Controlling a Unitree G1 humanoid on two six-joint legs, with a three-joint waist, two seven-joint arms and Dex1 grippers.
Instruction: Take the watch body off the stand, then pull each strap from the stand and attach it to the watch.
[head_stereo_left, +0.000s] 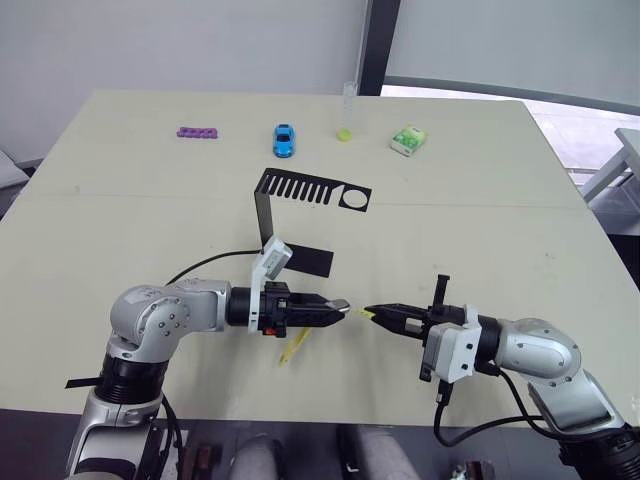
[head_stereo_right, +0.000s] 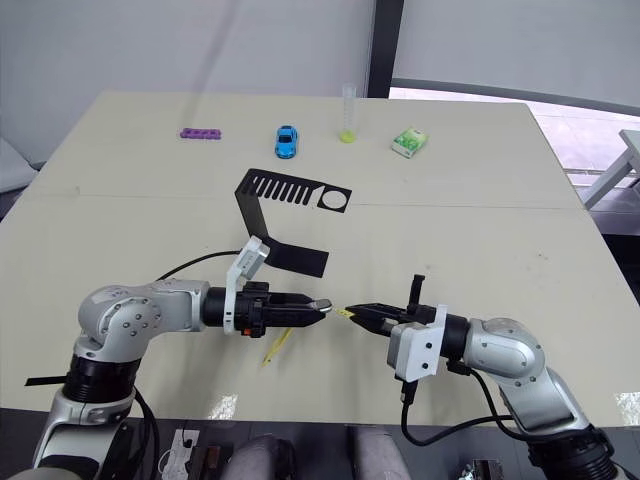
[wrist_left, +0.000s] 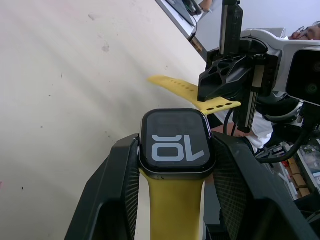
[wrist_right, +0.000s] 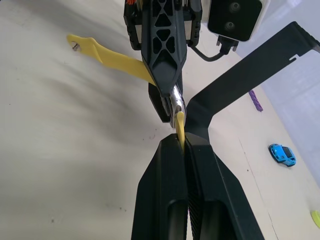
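Observation:
My left gripper is shut on the watch body, a small dark case whose screen shows light digits. One yellow strap is joined to the case and hangs clear of the table. My right gripper faces it from the right, shut on the second yellow strap, whose free end points at the watch body's edge; whether they touch I cannot tell. The black stand stands behind both grippers at the table's middle, with nothing on its slotted top plate.
Along the far side of the table lie a purple bar, a blue toy car, a clear tube with a yellow-green bottom and a green-white packet. The table's front edge runs just below the grippers.

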